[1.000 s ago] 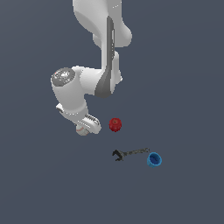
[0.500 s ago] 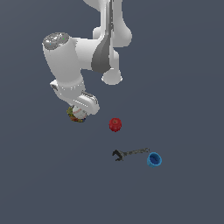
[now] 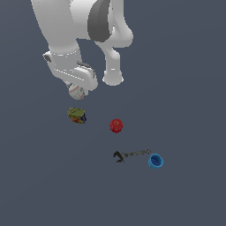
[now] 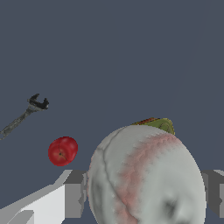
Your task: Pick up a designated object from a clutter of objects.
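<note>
Can [image 3: 77,115], red object [image 3: 116,126], wrench [image 3: 130,154], cup [image 3: 155,161]

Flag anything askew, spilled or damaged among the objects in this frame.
Nothing stands out. The baseball sits between the pincer fingers; the can, red round object, wrench and blue cup lie scattered, intact. The can looks tipped, though unclear.

I can read no text, label, brand, number or sign anywhere in either view. The can [image 3: 77,115] carries a multicoloured wrapper, olive-green with patches of red, but from my exterior camera it is too small and blurred to make out any letters, and my wrist camera shows only a sliver of it behind the baseball [image 4: 146,177], whose only markings are red stitch lines.
</note>
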Robot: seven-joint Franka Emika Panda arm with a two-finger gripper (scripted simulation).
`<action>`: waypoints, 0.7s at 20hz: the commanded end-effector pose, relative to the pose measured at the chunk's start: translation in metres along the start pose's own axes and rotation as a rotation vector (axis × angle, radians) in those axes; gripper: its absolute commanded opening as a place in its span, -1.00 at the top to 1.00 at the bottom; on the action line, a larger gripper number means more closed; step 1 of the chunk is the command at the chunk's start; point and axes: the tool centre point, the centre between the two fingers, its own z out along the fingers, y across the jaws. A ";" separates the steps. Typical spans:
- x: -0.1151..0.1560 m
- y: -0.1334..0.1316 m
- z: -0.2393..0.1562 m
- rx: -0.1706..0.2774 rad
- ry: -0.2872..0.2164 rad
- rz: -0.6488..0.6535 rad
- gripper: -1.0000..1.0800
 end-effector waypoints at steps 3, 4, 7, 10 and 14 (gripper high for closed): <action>-0.017 0.012 -0.039 -0.001 0.002 0.000 1.00; -0.020 0.015 -0.047 -0.001 0.002 0.000 1.00; -0.029 0.021 -0.068 -0.001 0.002 0.000 1.00; -0.036 0.026 -0.086 -0.001 0.002 0.000 1.00; -0.042 0.031 -0.103 -0.001 0.002 0.000 1.00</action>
